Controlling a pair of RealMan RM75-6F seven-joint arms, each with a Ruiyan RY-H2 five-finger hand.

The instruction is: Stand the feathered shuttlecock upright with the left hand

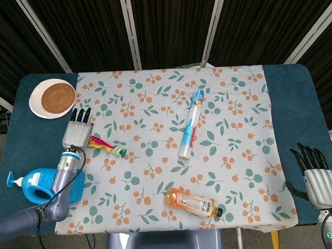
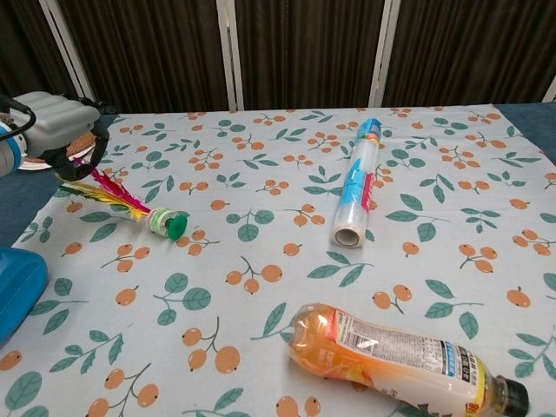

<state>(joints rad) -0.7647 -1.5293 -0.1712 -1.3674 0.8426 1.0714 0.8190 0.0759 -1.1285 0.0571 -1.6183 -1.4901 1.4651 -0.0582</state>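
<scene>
The feathered shuttlecock (image 1: pixel 104 145) (image 2: pixel 130 207) lies at the left of the floral cloth, with red, yellow and green feathers and a green-tipped base (image 2: pixel 169 226) touching the cloth. It is tilted, its feather end raised toward my left hand (image 1: pixel 77 131) (image 2: pixel 59 123). That hand hovers over the feather tips and its fingertips (image 2: pixel 76 159) pinch them. My right hand (image 1: pixel 316 175) hovers far off at the table's front right corner, fingers spread and holding nothing.
A white plate with a woven coaster (image 1: pixel 52 98) sits at the back left. A blue pump bottle (image 1: pixel 41 185) (image 2: pixel 12 291) lies near my left forearm. A wrapped roll (image 1: pixel 190 125) (image 2: pixel 355 186) lies mid-table, and an orange drink bottle (image 1: pixel 191 203) (image 2: pixel 395 353) near the front edge.
</scene>
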